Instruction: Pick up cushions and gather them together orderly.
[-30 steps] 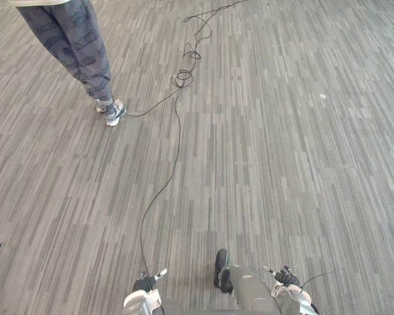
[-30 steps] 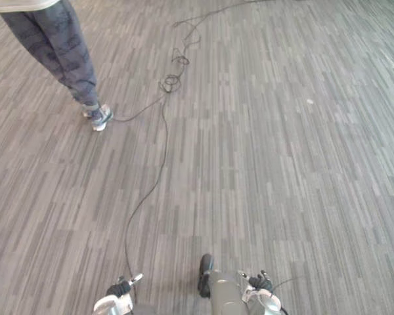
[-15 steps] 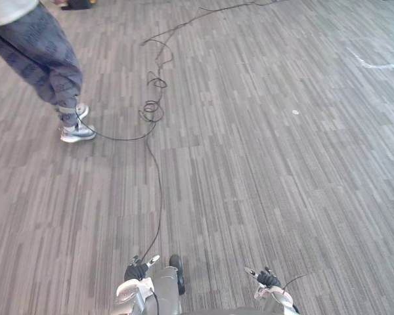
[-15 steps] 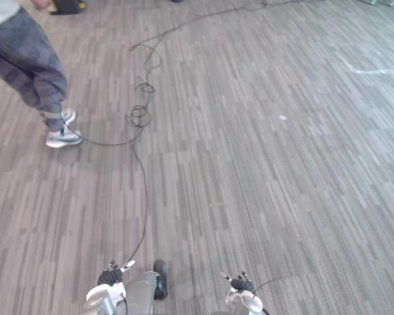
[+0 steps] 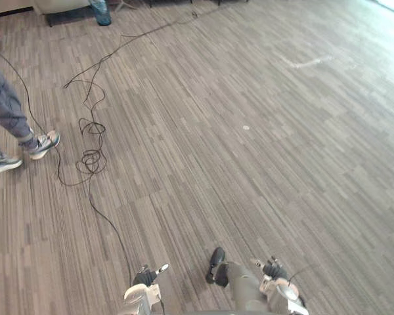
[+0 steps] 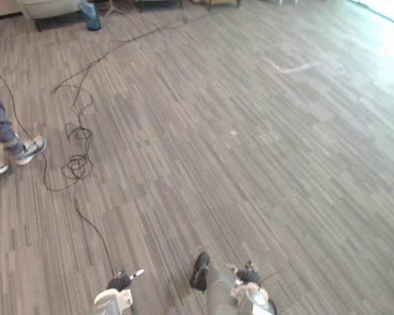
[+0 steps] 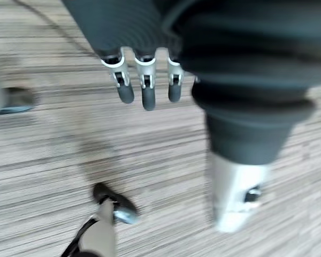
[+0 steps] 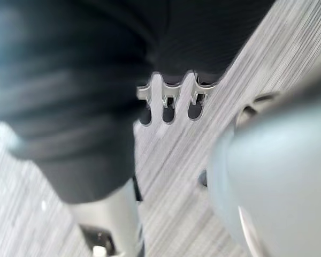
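Observation:
My left hand (image 5: 144, 281) hangs low at the bottom of the eye views, over grey striped carpet (image 5: 236, 170). In the left wrist view its fingers (image 7: 143, 88) hang relaxed with nothing in them. Further right, at the same height, is my right hand (image 5: 274, 271). Its fingers (image 8: 171, 104) are also loose and hold nothing in the right wrist view.
A person's legs and pale shoes (image 5: 16, 141) stand at the far left. A pale piece of furniture (image 6: 49, 6) and a blue object (image 5: 101, 12) sit by the far wall. A white mark (image 5: 303, 62) lies on the carpet at the right.
The camera has swung, so the person now shows at the far left edge and the far wall's furniture has come into view. Both hands stay low and hold nothing.

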### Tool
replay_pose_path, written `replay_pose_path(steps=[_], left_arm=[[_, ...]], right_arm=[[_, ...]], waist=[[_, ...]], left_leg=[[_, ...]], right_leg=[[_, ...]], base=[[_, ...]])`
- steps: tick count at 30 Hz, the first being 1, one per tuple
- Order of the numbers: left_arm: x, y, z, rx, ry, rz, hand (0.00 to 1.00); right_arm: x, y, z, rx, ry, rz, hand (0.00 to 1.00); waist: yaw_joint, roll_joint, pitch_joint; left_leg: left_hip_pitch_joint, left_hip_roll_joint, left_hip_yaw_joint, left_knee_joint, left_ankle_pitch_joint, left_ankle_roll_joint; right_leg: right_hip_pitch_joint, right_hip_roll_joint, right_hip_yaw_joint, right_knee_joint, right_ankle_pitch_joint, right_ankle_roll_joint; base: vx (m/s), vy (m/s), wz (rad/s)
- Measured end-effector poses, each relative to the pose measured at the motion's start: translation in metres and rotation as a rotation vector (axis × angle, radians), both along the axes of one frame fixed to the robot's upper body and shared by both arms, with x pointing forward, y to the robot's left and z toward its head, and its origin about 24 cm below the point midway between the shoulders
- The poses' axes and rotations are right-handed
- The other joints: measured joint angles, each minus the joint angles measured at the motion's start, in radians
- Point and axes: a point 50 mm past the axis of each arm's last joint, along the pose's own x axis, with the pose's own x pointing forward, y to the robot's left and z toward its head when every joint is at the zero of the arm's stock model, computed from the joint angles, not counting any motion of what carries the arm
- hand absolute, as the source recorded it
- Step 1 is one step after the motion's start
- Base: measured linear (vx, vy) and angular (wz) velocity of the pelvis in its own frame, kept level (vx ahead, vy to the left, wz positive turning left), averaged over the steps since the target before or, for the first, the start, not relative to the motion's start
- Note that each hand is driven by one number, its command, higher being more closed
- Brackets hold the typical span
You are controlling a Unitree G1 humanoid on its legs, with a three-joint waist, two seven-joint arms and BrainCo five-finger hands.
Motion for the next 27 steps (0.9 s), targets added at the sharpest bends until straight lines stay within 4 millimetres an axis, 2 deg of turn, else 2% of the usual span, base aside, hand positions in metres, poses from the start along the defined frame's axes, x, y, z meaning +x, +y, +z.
replay_pose_path(steps=[1, 2, 3, 4, 6, 7, 8, 9, 10, 11, 12, 13, 14, 15, 16, 17, 18, 19, 20, 21, 23, 24, 25, 26, 27], left_arm=[[0.000, 0.000, 0.001, -0.005, -0.009, 0.018, 0.00], [-0.001, 0.001, 0.001, -0.007, -0.012, 0.030, 0.00], [0.004, 0.004, 0.004, 0.002, -0.034, 0.034, 0.00], [0.007, 0.007, 0.006, 0.013, -0.049, 0.033, 0.00], [0.011, 0.010, 0.009, 0.024, -0.076, 0.035, 0.00], [0.015, 0.013, 0.013, 0.029, -0.102, 0.045, 0.00], [0.016, 0.012, 0.013, 0.028, -0.108, 0.046, 0.00], [0.017, 0.011, 0.014, 0.028, -0.119, 0.047, 0.00], [0.016, 0.011, 0.013, 0.029, -0.116, 0.044, 0.00], [0.015, 0.011, 0.013, 0.029, -0.114, 0.045, 0.00], [0.010, 0.012, 0.010, 0.033, -0.091, 0.042, 0.00], [0.000, 0.024, 0.007, 0.062, -0.053, 0.045, 0.00], [-0.002, 0.026, 0.006, 0.066, -0.045, 0.045, 0.00], [-0.003, 0.028, 0.005, 0.070, -0.035, 0.048, 0.00], [-0.006, 0.030, 0.004, 0.074, -0.022, 0.049, 0.00], [-0.007, 0.032, 0.004, 0.076, -0.018, 0.048, 0.00], [-0.008, 0.032, 0.004, 0.074, -0.010, 0.048, 0.00], [-0.010, 0.032, 0.002, 0.068, 0.010, 0.047, 0.00], [-0.012, 0.031, 0.001, 0.065, 0.019, 0.041, 0.00], [-0.012, 0.029, 0.001, 0.063, 0.020, 0.029, 0.00], [-0.005, 0.025, 0.002, 0.055, 0.000, 0.026, 0.00], [-0.004, 0.024, 0.002, 0.052, -0.002, 0.022, 0.00], [-0.004, 0.022, 0.002, 0.048, 0.004, 0.009, 0.00], [-0.005, 0.020, 0.001, 0.045, 0.014, -0.010, 0.00], [-0.004, 0.019, 0.001, 0.046, 0.013, -0.020, 0.00]], right_arm=[[0.001, -0.001, 0.001, -0.004, -0.006, -0.001, 0.00], [0.002, 0.000, 0.001, -0.003, -0.006, 0.000, 0.00], [0.003, 0.006, 0.000, 0.008, -0.004, 0.012, 0.00], [0.003, 0.009, 0.000, 0.016, 0.001, 0.021, 0.00], [-0.002, 0.018, -0.004, 0.041, 0.025, 0.023, 0.00], [-0.001, 0.020, -0.005, 0.054, 0.030, 0.022, 0.00], [-0.002, 0.020, -0.006, 0.055, 0.031, 0.020, 0.00], [-0.004, 0.021, -0.007, 0.058, 0.039, 0.016, 0.00], [-0.007, 0.020, -0.008, 0.057, 0.054, 0.020, 0.00], [-0.007, 0.020, -0.009, 0.056, 0.058, 0.022, 0.00], [-0.010, 0.020, -0.011, 0.057, 0.079, 0.029, 0.00], [-0.017, 0.026, -0.015, 0.075, 0.110, 0.041, 0.00], [-0.016, 0.027, -0.015, 0.078, 0.109, 0.050, 0.00], [-0.018, 0.027, -0.016, 0.078, 0.112, 0.049, 0.00], [-0.019, 0.026, -0.016, 0.074, 0.113, 0.047, 0.00], [-0.019, 0.026, -0.016, 0.073, 0.110, 0.049, 0.00], [-0.014, 0.027, -0.014, 0.064, 0.095, 0.070, 0.00], [-0.007, 0.026, -0.010, 0.053, 0.061, 0.080, 0.00], [-0.005, 0.026, -0.008, 0.047, 0.051, 0.086, 0.00], [-0.004, 0.026, -0.008, 0.042, 0.047, 0.097, 0.00], [0.001, 0.028, -0.005, 0.041, 0.025, 0.113, 0.00], [0.002, 0.028, -0.004, 0.042, 0.018, 0.116, 0.00], [0.005, 0.027, -0.004, 0.043, 0.011, 0.117, 0.00], [0.006, 0.025, -0.003, 0.043, 0.006, 0.107, 0.00], [0.007, 0.023, -0.003, 0.040, 0.005, 0.107, 0.00]], waist=[[0.005, 0.025, 0.002], [0.011, 0.029, 0.007], [0.016, 0.019, 0.019], [0.017, 0.006, 0.026], [0.021, -0.024, 0.024], [0.038, -0.028, 0.021], [0.044, -0.029, 0.021], [0.059, -0.026, 0.018], [0.065, -0.022, 0.012], [0.066, -0.020, 0.011], [0.074, -0.022, -0.002], [0.064, -0.055, -0.029], [0.063, -0.059, -0.031], [0.065, -0.065, -0.035], [0.067, -0.076, -0.039], [0.068, -0.082, -0.036], [0.067, -0.083, -0.027], [0.058, -0.076, -0.009], [0.054, -0.072, -0.003], [0.049, -0.066, -0.004], [0.047, -0.065, -0.007], [0.045, -0.068, -0.007], [0.039, -0.073, -0.004], [0.029, -0.077, -0.002], [0.020, -0.078, -0.001]], left_leg=[[-0.113, 0.066, -0.051, 0.256, 0.089, -0.023], [-0.157, 0.091, -0.059, 0.357, 0.067, -0.014], [-0.240, 0.111, -0.068, 0.476, -0.002, 0.002], [-0.278, 0.108, -0.070, 0.497, -0.036, 0.009], [-0.386, 0.095, -0.043, 0.410, -0.101, 0.037], [-0.469, 0.073, -0.033, 0.248, -0.126, 0.060], [-0.488, 0.064, -0.040, 0.192, -0.127, 0.061], [-0.523, 0.025, -0.078, 0.009, -0.111, 0.050], [-0.537, -0.035, -0.168, -0.209, -0.044, 0.022], [-0.541, -0.042, -0.189, -0.243, -0.014, 0.016], [-0.540, -0.071, -0.241, -0.287, 0.090, -0.010], [-0.522, -0.110, -0.208, -0.257, 0.082, 0.037], [-0.523, -0.110, -0.195, -0.239, 0.068, 0.051], [-0.524, -0.108, -0.168, -0.191, 0.033, 0.079], [-0.495, -0.104, -0.119, -0.160, -0.017, 0.100], [-0.467, -0.107, -0.097, -0.163, -0.036, 0.110], [-0.400, -0.104, -0.060, -0.179, -0.065, 0.122], [-0.309, -0.102, -0.035, -0.190, -0.088, 0.131], [-0.262, -0.101, -0.027, -0.203, -0.090, 0.134], [-0.188, -0.096, -0.001, -0.227, -0.091, 0.135], [-0.077, -0.082, 0.029, -0.311, -0.114, 0.138], [-0.040, -0.085, 0.042, -0.354, -0.119, 0.131], [-0.001, -0.093, 0.053, -0.410, -0.120, 0.128], [0.031, -0.102, 0.065, -0.444, -0.120, 0.128], [0.047, -0.107, 0.067, -0.459, -0.120, 0.128]], right_leg=[[0.040, 0.049, 0.033, -0.009, -0.033, -0.012], [0.066, 0.071, 0.055, -0.013, -0.047, -0.020], [0.136, 0.100, 0.096, -0.037, -0.075, -0.028], [0.182, 0.106, 0.122, -0.058, -0.091, -0.032], [0.304, 0.110, 0.193, -0.143, -0.092, -0.012], [0.376, 0.108, 0.261, -0.202, -0.098, 0.001], [0.390, 0.106, 0.278, -0.217, -0.099, 0.009], [0.422, 0.093, 0.328, -0.245, -0.113, 0.035], [0.452, 0.070, 0.386, -0.259, -0.143, 0.061], [0.461, 0.067, 0.396, -0.265, -0.150, 0.064], [0.487, 0.048, 0.447, -0.280, -0.166, 0.092], [0.499, -0.004, 0.506, -0.267, -0.182, 0.116], [0.491, -0.012, 0.513, -0.250, -0.179, 0.118], [0.462, -0.021, 0.530, -0.182, -0.176, 0.124], [0.406, -0.035, 0.535, -0.032, -0.176, 0.146], [0.355, -0.043, 0.532, 0.087, -0.159, 0.187], [0.244, -0.058, 0.522, 0.339, -0.092, 0.298], [0.170, -0.074, 0.482, 0.547, -0.079, 0.318], [0.147, -0.088, 0.441, 0.608, -0.085, 0.303], [0.111, -0.107, 0.368, 0.652, -0.099, 0.273], [0.023, -0.118, 0.232, 0.587, -0.128, 0.219], [-0.007, -0.118, 0.195, 0.524, -0.133, 0.210], [-0.043, -0.118, 0.137, 0.388, -0.125, 0.201], [-0.067, -0.113, 0.086, 0.197, -0.082, 0.182], [-0.074, -0.107, 0.077, 0.094, -0.042, 0.176]], base=[[0.62, -0.128, -0.79], [0.73, -0.040, -1.05], [0.58, -0.013, -0.84], [0.58, -0.011, -0.89], [0.55, 0.040, -0.96], [0.66, 0.107, -1.03], [0.65, 0.187, -1.22], [0.52, 0.252, -1.13], [0.52, 0.287, -1.06], [0.44, 0.288, -1.07], [0.66, 0.403, -1.10], [0.69, 0.388, -1.09], [0.80, 0.430, -0.88], [0.61, 0.315, -0.69], [0.58, 0.310, -0.81], [0.51, 0.263, -0.95], [0.46, 0.213, -0.94], [0.44, 0.185, -0.85], [0.41, 0.131, -0.66], [0.33, 0.079, -0.48], [0.47, 0.081, -0.44], [0.55, 0.056, -0.34], [0.47, -0.011, -0.24], [0.46, -0.044, -0.15], [0.59, -0.136, 0.06]])
